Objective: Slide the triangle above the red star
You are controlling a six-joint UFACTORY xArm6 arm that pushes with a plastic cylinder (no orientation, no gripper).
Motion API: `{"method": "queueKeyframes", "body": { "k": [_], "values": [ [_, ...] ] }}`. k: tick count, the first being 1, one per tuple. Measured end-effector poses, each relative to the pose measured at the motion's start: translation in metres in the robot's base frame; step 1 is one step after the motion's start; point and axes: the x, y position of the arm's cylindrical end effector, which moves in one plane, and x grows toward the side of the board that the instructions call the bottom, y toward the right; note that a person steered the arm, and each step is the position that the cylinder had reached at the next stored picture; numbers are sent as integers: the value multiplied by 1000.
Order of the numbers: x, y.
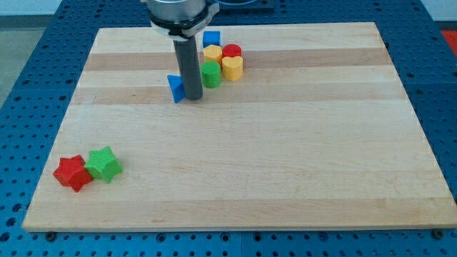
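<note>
The blue triangle is standing on edge in the upper-left part of the wooden board, its right side partly hidden behind the rod. My tip is touching it from the view's right; there are no jaws to report. A green cylinder is sitting just right of the rod, clustered with a yellow hexagon, yellow heart, red cylinder and blue cube. The red star is lying well apart at lower left, touching a green star.
</note>
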Motion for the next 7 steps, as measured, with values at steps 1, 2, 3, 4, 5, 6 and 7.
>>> {"method": "queueKeyframes", "body": {
  "k": [1,2,3,4,5,6,7],
  "values": [
    [-17,-34],
    [46,-106],
    [45,-103],
    [60,-42],
    [23,-4],
    [-41,-22],
    [-32,-84]
  ]
}}
